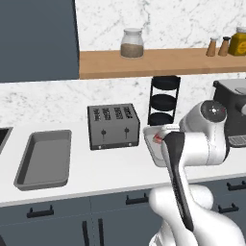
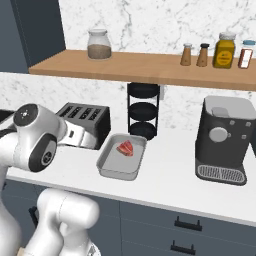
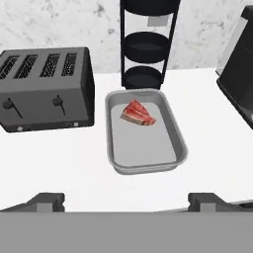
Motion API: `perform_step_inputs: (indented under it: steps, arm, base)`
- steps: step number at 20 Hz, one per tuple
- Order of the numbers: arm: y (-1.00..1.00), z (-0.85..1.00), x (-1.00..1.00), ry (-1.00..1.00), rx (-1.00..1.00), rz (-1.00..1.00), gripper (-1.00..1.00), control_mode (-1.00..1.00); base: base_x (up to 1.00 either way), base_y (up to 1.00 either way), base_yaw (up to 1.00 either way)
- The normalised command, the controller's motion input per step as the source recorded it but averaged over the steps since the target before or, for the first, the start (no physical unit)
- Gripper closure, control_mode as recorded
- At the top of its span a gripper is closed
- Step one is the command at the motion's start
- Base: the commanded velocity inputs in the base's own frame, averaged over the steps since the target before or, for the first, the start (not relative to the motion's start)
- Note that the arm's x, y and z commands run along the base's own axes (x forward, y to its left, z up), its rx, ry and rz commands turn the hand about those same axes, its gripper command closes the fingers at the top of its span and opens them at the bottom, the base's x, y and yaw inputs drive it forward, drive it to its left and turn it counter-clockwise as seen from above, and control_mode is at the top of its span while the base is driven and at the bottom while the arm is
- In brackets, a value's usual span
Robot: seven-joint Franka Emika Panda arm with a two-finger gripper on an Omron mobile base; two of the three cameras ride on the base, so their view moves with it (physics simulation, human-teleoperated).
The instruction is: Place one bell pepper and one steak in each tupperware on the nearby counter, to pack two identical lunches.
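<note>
Spread wide and holding nothing, the hand shows as two small dark fingertips at the lower corners of the hand view, hanging above the white table just short of a tupperware. That tupperware is a shallow grey rectangular tray with a flared rim and rounded corners, smooth and matte, and one steak lies in its far half, a flat wedge of pink-red meat with pale streaks. In the right base view the same tupperware with its steak sits between the toaster and a dark coffee machine; in the left base view the arm covers most of it, leaving only a rim corner and a sliver of red. A second tupperware, alike in shape and with nothing in it, lies well to the left of the toaster, a dark boxy four-slot unit with two front levers. Behind the first tupperware stands a black three-tier round rack, its top cut off in the hand view. A brown wooden shelf on the marbled wall carries a glass jar of brownish contents, two small shakers, a yellow jar and a small bottle cut by the frame edge.
</note>
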Motion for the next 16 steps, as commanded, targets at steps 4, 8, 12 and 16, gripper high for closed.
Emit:
perform_step_inputs:
  steps: [4, 8, 12, 16]
  arm:
    - [0.00, -0.50, -0.84, 0.00, 0.00, 0.08, -1.00, -1.00]
    - [0.00, -0.55, -0.87, -0.07, 0.01, 0.23, -1.00, -1.00]
    - [0.11, -0.86, -0.58, -0.19, 0.02, 0.27, -1.00, -1.00]
    - [0.25, -0.33, -0.10, -0.05, 0.00, 0.06, -1.00, 1.00]
  base:
    - [0.00, 0.00, 0.00]
    - [0.00, 0.00, 0.00]
    - [0.00, 0.00, 0.00]
    - [-0.09, 0.25, 0.00]
